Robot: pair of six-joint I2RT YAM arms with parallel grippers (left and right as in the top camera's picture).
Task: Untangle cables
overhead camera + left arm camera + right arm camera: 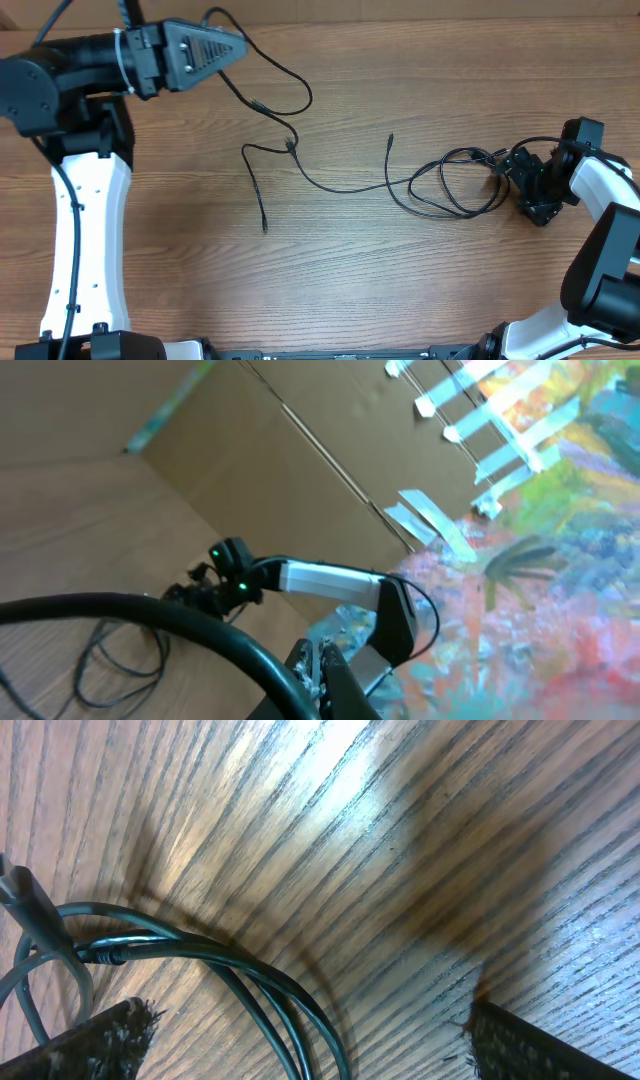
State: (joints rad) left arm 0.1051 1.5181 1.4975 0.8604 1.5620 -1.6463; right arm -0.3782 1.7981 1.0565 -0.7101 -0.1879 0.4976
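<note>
Thin black cables [330, 186] trail across the wooden table. One strand rises to my left gripper [243, 43] at the top left, which is shut on it; in the left wrist view that cable [150, 610] crosses just in front of the closed jaws of the left gripper [322, 652]. A bundle of loops [455, 185] lies at the right. My right gripper [505, 168] stands open at the loops' right end. In the right wrist view several strands [250, 975] run on the table between the wide-apart fingers [100, 1042] of the right gripper [310, 1055]. Loose plug ends [390, 139] lie mid-table.
The white left arm [85, 220] runs down the table's left side, and the right arm [610, 200] comes in from the right edge. Another free cable end [264, 227] lies left of centre. The left wrist view shows the right arm [320, 575] and cardboard walls [280, 470] behind.
</note>
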